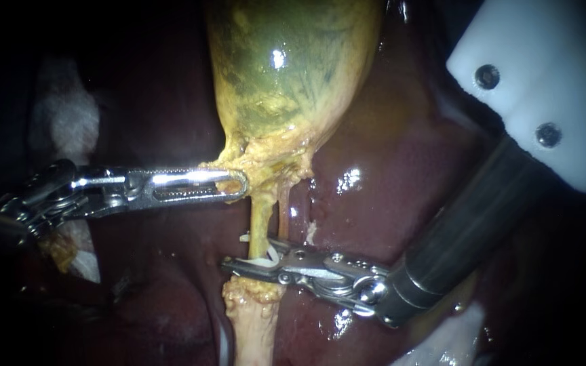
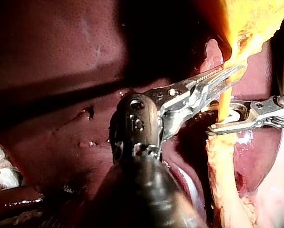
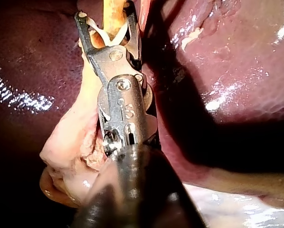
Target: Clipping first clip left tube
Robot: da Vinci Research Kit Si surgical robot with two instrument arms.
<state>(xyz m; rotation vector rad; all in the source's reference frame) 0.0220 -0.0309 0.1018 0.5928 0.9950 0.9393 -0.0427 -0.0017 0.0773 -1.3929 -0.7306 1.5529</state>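
Left pincer [image 1: 239, 183] grips gallbladder [image 1: 286, 68]; right pincer [image 3: 105, 16], white clip [image 1: 270, 257]

No words, labels, brand names or signs to read: none on the liver [image 1: 388, 156], the gallbladder [image 1: 286, 61] or the white block [image 1: 544, 88] in the endoscope view. Only small stamped marks on the metal joints of both instruments — not clear enough to make out.
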